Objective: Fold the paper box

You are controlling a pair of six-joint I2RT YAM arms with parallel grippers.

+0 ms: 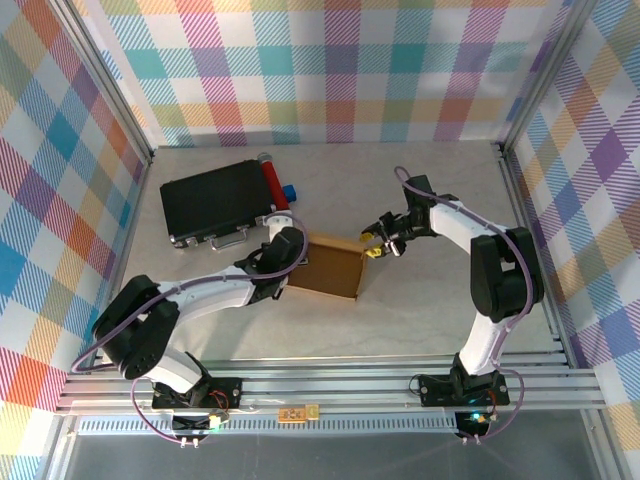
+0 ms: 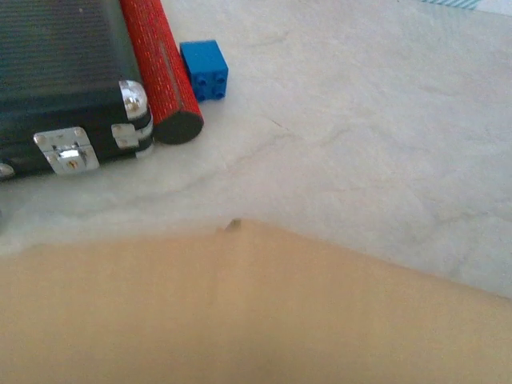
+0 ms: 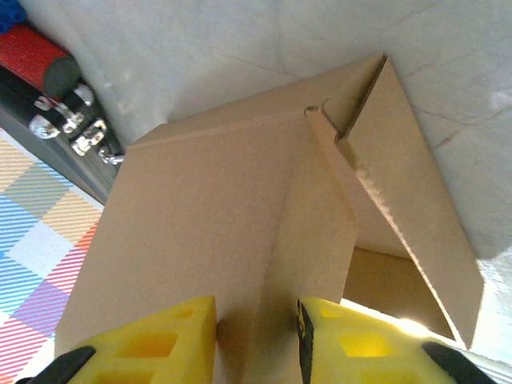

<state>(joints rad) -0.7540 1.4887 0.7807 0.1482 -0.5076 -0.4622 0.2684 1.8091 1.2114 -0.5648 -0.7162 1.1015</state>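
- Black case (image 1: 212, 205): far left of the marbled grey table (image 1: 430, 320), lid down, ribbed surface. The left wrist view brings its chrome latch and corner cap up close.
- Red roll (image 1: 271, 178): speckled cylinder with a dark end, lying against the case's right edge.
- Blue brick (image 1: 290, 192): studded plastic, just beside the roll.
- Left gripper (image 1: 288, 252): at the box's left wall. Its fingers are hidden, so I cannot tell whether they are spread or pressed together.
- Paper box (image 1: 325, 268): mid-table, between the grippers. Plain brown corrugated cardboard forming a shallow rectangular tray with its bare floor showing. The right wrist view adds an angled flap leaning inward.
- Right gripper (image 3: 256, 324): yellow fingers spread astride the box's right wall.
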